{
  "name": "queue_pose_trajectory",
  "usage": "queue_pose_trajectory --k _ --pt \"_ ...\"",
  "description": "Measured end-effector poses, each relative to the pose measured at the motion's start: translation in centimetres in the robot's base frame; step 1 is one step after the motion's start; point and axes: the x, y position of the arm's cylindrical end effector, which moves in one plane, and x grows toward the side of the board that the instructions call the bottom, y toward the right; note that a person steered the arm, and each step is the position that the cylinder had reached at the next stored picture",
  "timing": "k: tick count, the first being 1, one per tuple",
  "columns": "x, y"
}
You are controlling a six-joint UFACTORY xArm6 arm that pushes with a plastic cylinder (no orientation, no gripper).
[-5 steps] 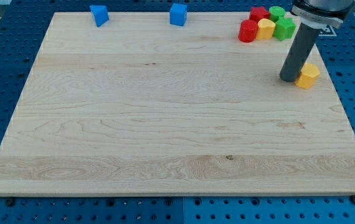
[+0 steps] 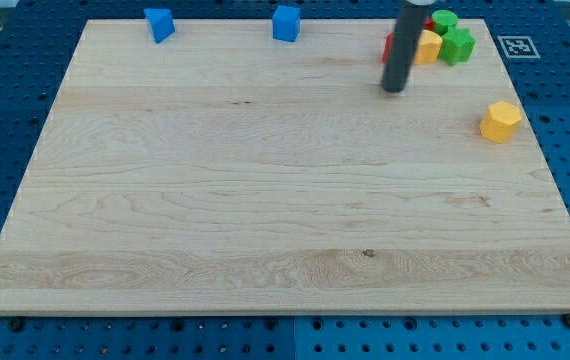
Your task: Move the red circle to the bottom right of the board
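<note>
The red circle (image 2: 389, 45) sits near the board's top right and is mostly hidden behind my rod; only a red sliver shows at the rod's left. My tip (image 2: 394, 88) rests on the board just below the red circle. Right of the rod are a yellow block (image 2: 429, 46), a green star-like block (image 2: 458, 46) and a green round block (image 2: 446, 20). A second red block behind the rod is hardly visible.
A yellow hexagon block (image 2: 500, 121) lies alone at the right side. A blue block (image 2: 158, 23) and a blue cube (image 2: 286, 22) sit at the top edge. The wooden board (image 2: 265, 200) lies on a blue pegboard table.
My rod has moved left and up, from beside the yellow hexagon to just below the red circle. The yellow hexagon sits slightly to the right of where it was.
</note>
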Motion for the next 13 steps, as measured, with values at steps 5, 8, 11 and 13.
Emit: queue_pose_trajectory --k 5,8,11,13 --pt "-10.9 -0.4" --pt "-6.2 3.2" --pt "-3.6 5.3" --pt "-3.6 7.9"
